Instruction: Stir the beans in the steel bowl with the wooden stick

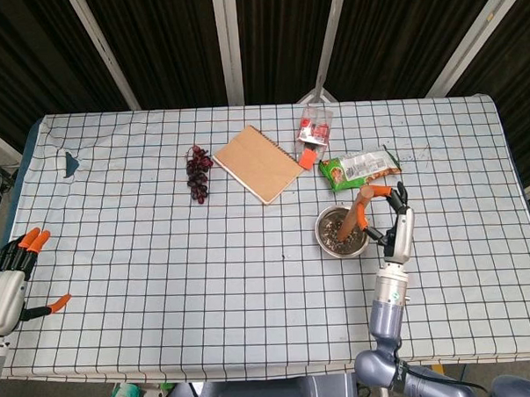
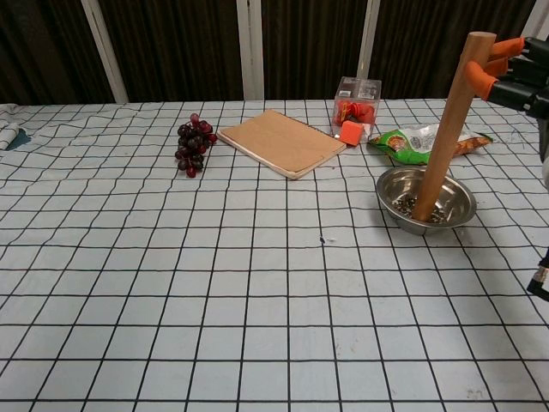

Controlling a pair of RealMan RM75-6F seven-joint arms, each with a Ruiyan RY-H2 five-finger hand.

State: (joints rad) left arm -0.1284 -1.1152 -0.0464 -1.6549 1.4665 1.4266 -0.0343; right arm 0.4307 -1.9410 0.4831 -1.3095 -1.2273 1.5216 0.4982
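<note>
A steel bowl (image 1: 323,232) (image 2: 459,210) with dark beans sits right of the table's middle. The wooden stick (image 1: 352,217) (image 2: 449,130) stands nearly upright in it, tilted slightly, its lower end in the beans. My right hand (image 1: 391,218) (image 2: 515,72) holds the stick's top end between orange-tipped fingers. My left hand (image 1: 12,280) hangs off the table's left edge, fingers spread, holding nothing; the chest view does not show it.
A brown notebook (image 1: 257,163) (image 2: 280,142), a bunch of dark grapes (image 1: 197,173) (image 2: 193,144), a clear box with red contents (image 1: 315,132) (image 2: 355,106) and a green snack bag (image 1: 359,169) (image 2: 416,142) lie behind the bowl on the checked tablecloth (image 1: 162,256).
</note>
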